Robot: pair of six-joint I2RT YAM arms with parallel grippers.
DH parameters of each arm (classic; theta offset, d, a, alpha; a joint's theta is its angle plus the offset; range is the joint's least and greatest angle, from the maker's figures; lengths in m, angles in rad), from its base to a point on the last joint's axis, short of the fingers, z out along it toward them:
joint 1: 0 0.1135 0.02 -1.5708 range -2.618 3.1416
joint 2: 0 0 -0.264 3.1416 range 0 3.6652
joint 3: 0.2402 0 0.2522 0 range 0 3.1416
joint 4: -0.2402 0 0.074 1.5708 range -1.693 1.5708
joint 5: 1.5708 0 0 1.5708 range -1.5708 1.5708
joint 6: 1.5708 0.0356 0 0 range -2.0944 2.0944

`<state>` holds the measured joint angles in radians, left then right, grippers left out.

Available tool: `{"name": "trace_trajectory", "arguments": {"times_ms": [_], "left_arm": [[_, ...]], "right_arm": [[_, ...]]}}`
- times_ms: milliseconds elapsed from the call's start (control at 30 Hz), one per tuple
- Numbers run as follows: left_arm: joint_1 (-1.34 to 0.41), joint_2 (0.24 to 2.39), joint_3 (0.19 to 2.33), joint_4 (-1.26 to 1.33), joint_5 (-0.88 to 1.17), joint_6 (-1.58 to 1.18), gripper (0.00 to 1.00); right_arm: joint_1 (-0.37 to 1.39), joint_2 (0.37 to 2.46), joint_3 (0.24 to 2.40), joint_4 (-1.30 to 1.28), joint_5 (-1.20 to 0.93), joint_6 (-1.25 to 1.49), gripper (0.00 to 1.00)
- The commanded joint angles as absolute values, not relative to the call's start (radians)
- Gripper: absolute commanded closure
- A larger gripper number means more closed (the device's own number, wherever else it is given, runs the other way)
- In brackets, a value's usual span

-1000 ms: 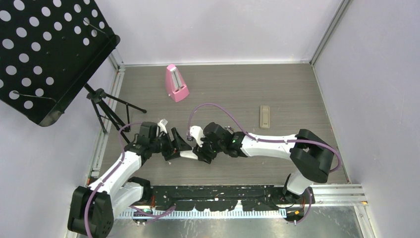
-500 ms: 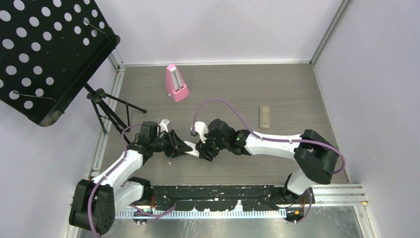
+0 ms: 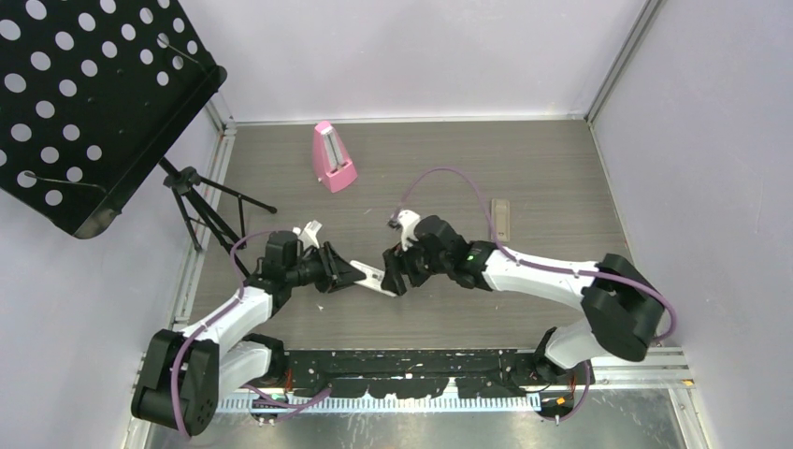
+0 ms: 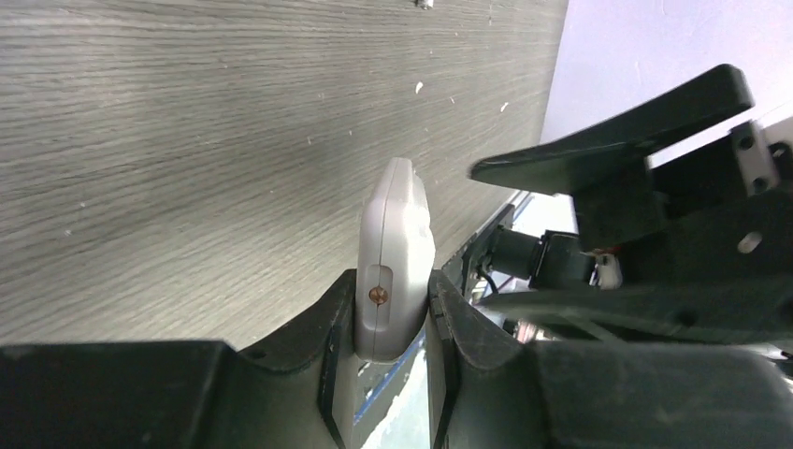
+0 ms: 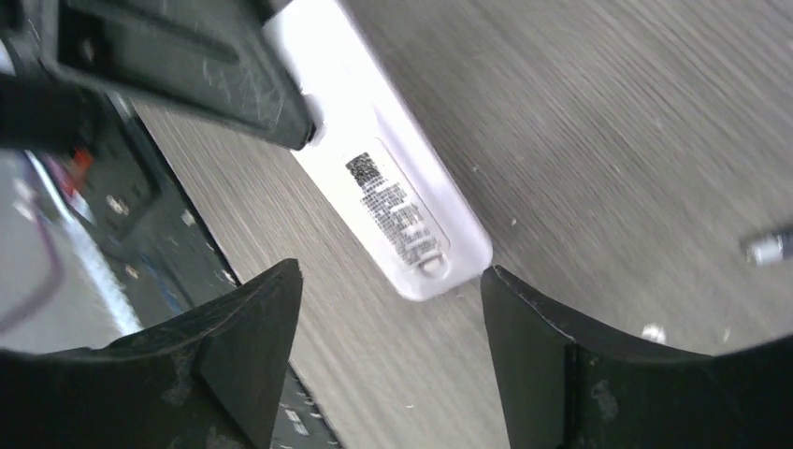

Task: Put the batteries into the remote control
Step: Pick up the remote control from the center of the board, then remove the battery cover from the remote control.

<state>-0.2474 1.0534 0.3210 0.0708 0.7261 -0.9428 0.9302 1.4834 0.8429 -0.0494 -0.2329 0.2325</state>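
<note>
— Grey wood table (image 3: 561, 168). The claws?
— The left gripper (image 4: 391, 288) pinches the white remote (image 4: 397, 224) mid-table; the right gripper (image 5: 391, 276) is spread wide, flanking its free end. A grey battery (image 5: 769, 248) lies near. The label (image 5: 388, 208) is too blurred to read.

Pink metronome (image 3: 333, 157) upright on the table (image 3: 552, 168); black music stand (image 3: 89, 103) (perforated) far left

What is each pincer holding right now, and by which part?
The left pincer clamps the white remote by one end. The right pincer is open at the other end, gripping nothing.
</note>
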Motion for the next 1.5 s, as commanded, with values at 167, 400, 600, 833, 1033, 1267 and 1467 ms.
{"name": "trace_trajectory", "arguments": {"times_ms": [167,400,600,833,1033,1267,1467], "left_arm": [[-0.247,1.009,0.227,0.272,0.651,-0.932,1.00],[-0.249,0.983,0.212,0.180,0.625,-0.890,1.00],[-0.249,0.959,0.238,0.051,0.587,-0.843,1.00],[-0.249,0.972,0.246,0.023,0.586,-0.836,1.00],[-0.249,0.996,0.259,0.022,0.588,-0.834,1.00],[-0.249,1.018,0.265,0.025,0.582,-0.831,1.00],[-0.249,1.030,0.266,0.034,0.585,-0.828,1.00]], "right_arm": [[0.873,1.412,0.798,-0.058,-0.078,1.044,0.61],[0.902,1.527,0.828,-0.035,-0.076,1.155,0.63],[0.907,1.596,0.853,-0.009,-0.093,1.174,0.60],[0.907,1.641,0.864,0.067,-0.108,1.187,0.64],[0.907,1.659,0.870,0.043,-0.115,1.196,0.66],[0.919,1.653,0.903,-0.059,-0.097,1.174,0.63],[0.940,1.646,0.909,-0.083,-0.069,1.159,0.59]]}}
